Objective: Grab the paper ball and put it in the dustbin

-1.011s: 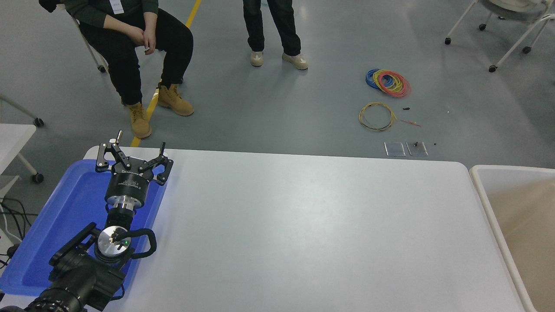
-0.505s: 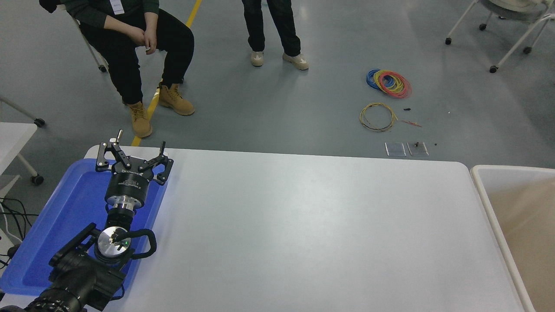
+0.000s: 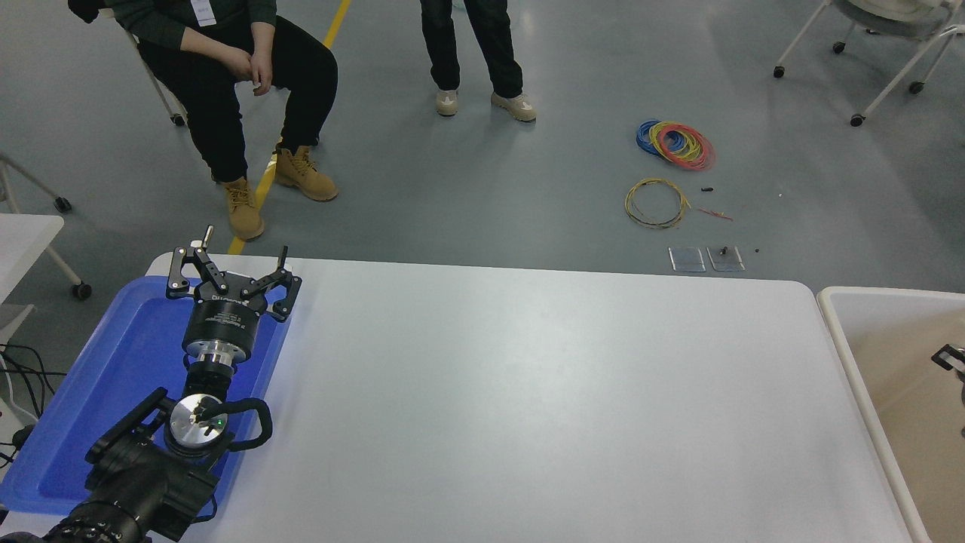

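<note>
Just then a sliver of the right gripper (image 3: 951,360) slid in at the right edge of the frame, over the dustbin (image 3: 829,313) — half a second before, that edge had shown only the bin's beige inside. Too little of it showed for me to tell whether it was released or grasping anything. The paper ball was nowhere to be seen, neither on the white table (image 3: 543,392) nor in the visible part of the bin; it may have been carried out of view or already dropped, though I couldn't say which. The left gripper (image 3: 230,273) sat parked at lower left over the blue tray (image 3: 98,392), its jaws spread wide and holding nothing. By my count: two grippers, one bin, one tray, one table — and two people at the top.
</note>
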{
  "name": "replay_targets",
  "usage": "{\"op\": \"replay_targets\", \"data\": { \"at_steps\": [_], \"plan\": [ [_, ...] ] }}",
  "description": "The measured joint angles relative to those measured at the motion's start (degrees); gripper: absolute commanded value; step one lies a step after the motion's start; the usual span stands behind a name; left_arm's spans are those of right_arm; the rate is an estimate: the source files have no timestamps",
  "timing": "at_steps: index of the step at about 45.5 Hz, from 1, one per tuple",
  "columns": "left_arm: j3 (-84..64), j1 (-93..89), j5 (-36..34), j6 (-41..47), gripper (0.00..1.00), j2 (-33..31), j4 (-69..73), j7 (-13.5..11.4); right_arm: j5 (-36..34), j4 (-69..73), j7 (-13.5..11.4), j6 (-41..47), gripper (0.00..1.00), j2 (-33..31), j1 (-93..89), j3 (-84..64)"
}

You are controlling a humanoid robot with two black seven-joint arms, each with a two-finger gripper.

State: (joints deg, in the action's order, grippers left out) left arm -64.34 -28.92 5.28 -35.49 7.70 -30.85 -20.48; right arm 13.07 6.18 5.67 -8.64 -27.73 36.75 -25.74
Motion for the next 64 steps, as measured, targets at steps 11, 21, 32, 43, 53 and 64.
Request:
{"op": "replay_targets", "data": {
  "at_steps": [11, 21, 32, 43, 53, 64],
  "plan": [
    [0.00, 0.00, 0.00, 0.00, 1.00, 0.00, 0.00, 0.00, -0.09, -0.07, 0.01, -1.95, 1.00, 0.33, -0.97, 1.61],
    [0.00, 0.00, 0.00, 0.00, 1.00, 0.00, 0.00, 0.00, -0.13, 0.03, 0.05, -3.16, 1.00, 0.43, -1.90, 2.16],
    [0.00, 0.00, 0.00, 0.00, 1.00, 0.00, 0.00, 0.00, -0.15, 0.42, 0.05, -3.46, 1.00, 0.47, -2.63, 2.38],
    [0.00, 0.00, -0.01, 0.00, 1.00, 0.00, 0.00, 0.00, -0.15, 1.53, 0.06, -3.37, 1.00, 0.35, -0.60, 3.82],
    [0.00, 0.00, 0.00, 0.00, 1.00, 0.03, 0.00, 0.00, -0.15, 2.58, 0.10, -3.21, 1.00, -0.18, 3.93, 12.71],
    [0.00, 0.00, -0.01, 0.04, 1.00, 0.01, 0.00, 0.00, 0.33, 5.35, 0.53, -3.05, 1.00, -0.37, 8.26, 27.01]
  ]
}}
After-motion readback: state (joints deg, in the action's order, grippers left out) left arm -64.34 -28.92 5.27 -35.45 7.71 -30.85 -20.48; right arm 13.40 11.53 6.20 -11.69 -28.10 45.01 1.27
